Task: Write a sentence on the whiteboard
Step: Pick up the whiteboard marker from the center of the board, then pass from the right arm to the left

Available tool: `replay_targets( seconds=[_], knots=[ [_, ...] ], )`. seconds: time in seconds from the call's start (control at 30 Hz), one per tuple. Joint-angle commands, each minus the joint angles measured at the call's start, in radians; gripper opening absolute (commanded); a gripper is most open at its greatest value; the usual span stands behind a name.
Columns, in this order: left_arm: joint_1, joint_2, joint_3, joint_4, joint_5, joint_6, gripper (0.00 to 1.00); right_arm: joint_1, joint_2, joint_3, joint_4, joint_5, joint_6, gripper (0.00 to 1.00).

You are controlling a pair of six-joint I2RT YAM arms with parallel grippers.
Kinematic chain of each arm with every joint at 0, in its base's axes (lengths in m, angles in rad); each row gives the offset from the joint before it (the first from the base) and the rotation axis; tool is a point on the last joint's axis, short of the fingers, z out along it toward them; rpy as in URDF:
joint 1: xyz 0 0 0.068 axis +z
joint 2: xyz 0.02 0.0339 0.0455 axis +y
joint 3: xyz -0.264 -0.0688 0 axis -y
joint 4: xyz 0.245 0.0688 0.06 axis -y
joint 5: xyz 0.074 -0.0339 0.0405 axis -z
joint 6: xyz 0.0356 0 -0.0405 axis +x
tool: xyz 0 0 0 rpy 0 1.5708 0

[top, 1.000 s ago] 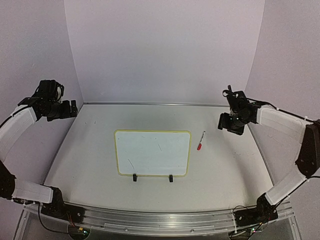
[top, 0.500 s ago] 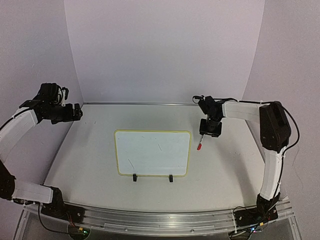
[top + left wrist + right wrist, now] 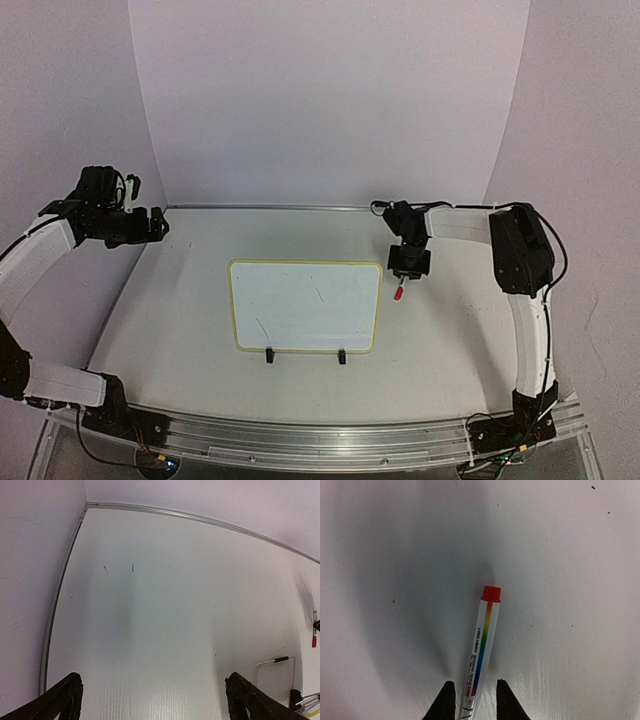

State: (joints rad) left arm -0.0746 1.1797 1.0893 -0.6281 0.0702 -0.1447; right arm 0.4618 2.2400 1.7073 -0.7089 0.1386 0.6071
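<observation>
A: Where is the left arm (image 3: pixel 30 260)?
B: Up high, far to the left. The left gripper (image 3: pixel 153 680) is spread wide.
A: And the right arm (image 3: pixel 455 222)?
B: It stretches inward, and the right gripper (image 3: pixel 475 692) points down low, its fingers (image 3: pixel 445 702) close together with only a thin gap between them.

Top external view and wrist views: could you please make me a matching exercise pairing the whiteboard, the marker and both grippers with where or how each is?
1 whiteboard
2 marker
3 left gripper
4 right gripper

A red-tipped, lying right of the whiteboard
B wide open, over the table's left side
C yellow-framed, flat mid-table
D straddling the marker

Pairs: 1-C, 2-A, 3-B, 4-D
</observation>
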Motion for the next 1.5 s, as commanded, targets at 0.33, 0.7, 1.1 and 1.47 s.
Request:
replay_targets(
  seconds=[0.33, 0.7, 1.1, 1.47],
  knots=[
    [0.003, -0.033, -0.003, 0.028, 0.006, 0.039, 0.99, 0.006, 0.051, 0.05, -0.024, 0.018, 0.061, 0.12],
    [-0.196, -0.07, 0.111, 0.021, -0.069, 0.074, 0.98, 0.005, -0.172, -0.042, -0.023, 0.091, 0.089, 0.0],
    [-0.509, -0.025, 0.268, 0.148, 0.09, -0.159, 0.95, 0.04, -0.904, -0.39, 0.124, 0.019, 0.169, 0.0],
    [-0.932, 0.176, 0.257, 0.534, 0.069, -0.316, 0.95, 0.176, -1.05, -0.507, 0.448, -0.064, 0.302, 0.0]
  ],
)
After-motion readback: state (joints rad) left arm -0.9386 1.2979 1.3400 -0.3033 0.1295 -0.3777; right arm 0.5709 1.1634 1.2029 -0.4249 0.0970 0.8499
